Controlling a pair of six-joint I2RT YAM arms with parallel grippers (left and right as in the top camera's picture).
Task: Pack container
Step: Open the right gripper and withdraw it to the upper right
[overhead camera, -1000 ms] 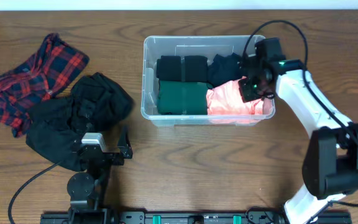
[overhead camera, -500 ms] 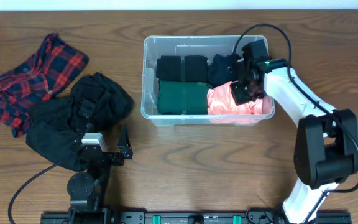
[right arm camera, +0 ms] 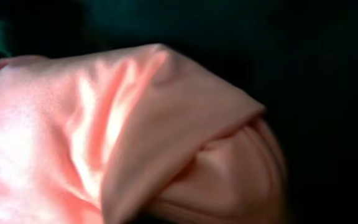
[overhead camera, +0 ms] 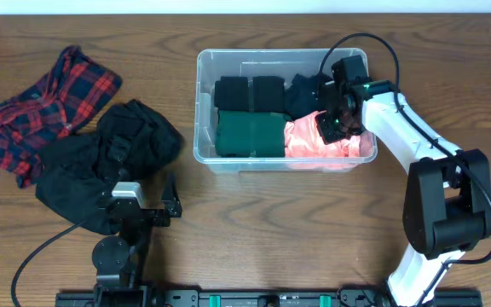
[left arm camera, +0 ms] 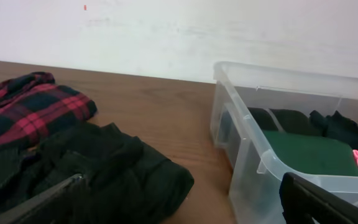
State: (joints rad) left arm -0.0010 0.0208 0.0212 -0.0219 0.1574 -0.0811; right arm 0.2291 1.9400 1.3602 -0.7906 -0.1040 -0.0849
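One shift marks this moment: over the wooden table (overhead camera: 254,230), the right arm has moved slightly lower inside the container. The container sits at the far centre of the table.

The right gripper (overhead camera: 329,124) now sits low on the pink garment (overhead camera: 305,143) in the near right corner. Its wrist view shows only pink folds, with no fingers in sight, so I cannot tell whether the claw pinches the cloth or has let go. My guess is that it is tucking or releasing this piece.

The floor of the container looks fully covered:
- green folded garment (overhead camera: 250,135) at near left
- black folded items (overhead camera: 250,92) at far left
- dark navy garment (overhead camera: 307,90) at far right

Anything more would likely stack on top.

The black clothing heap (overhead camera: 101,158) and the red plaid shirt (overhead camera: 49,98) lie at the left, well apart from the container, and are not yet packed. The left gripper (left arm camera: 182,186) rests just beside the heap's near edge with its jaws spread wide and empty.

Bare wood lies between the heap and the container's left wall, and all along its near side. The right wall stands close beside the right claw, so a straight lift looks like the cleanest way out.
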